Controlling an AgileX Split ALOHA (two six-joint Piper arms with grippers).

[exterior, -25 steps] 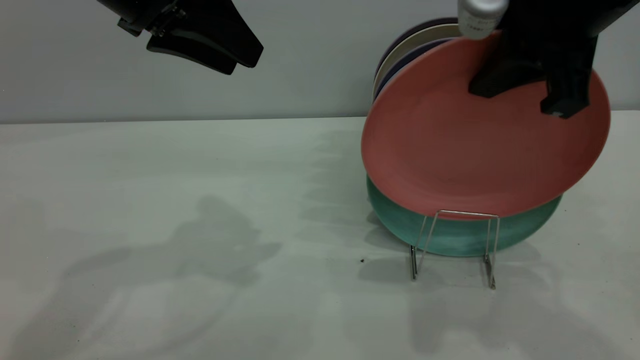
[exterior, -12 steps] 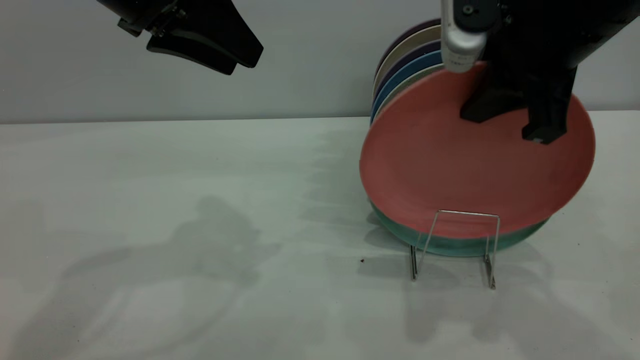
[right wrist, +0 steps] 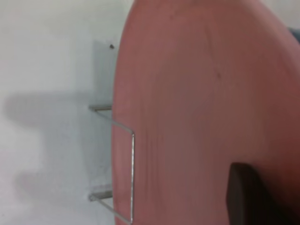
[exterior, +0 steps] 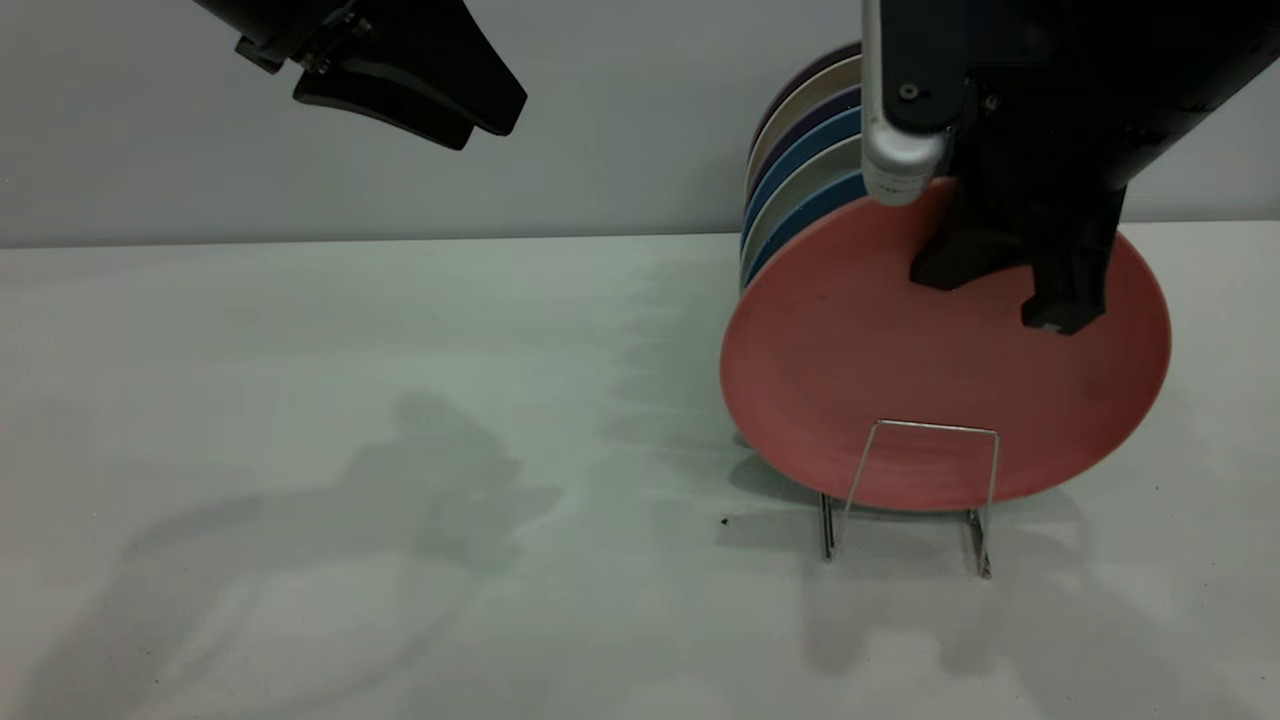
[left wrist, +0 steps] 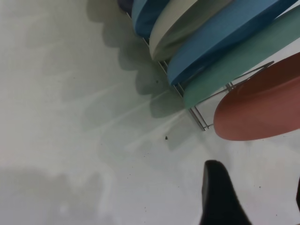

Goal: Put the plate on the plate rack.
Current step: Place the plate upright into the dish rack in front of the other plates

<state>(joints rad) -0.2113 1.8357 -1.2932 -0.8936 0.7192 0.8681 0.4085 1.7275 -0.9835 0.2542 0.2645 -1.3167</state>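
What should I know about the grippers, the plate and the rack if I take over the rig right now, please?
Right gripper: shut on the pink plate, gripping its upper edge.
Left gripper: idle, raised at the upper left, open.
Plate: nearly upright, its lower edge behind the front loop of the plate rack, in front of the teal plate and blue plates.
Done: plate brought down into the front slot.
Left: confirm it is seated, release, withdraw.

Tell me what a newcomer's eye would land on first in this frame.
First, the salmon-pink plate, standing nearly upright at the table's right behind the front loop of the wire plate rack, with the right gripper clamped on its upper edge. Next, the row of upright plates behind it. The left gripper hangs idle at upper left.
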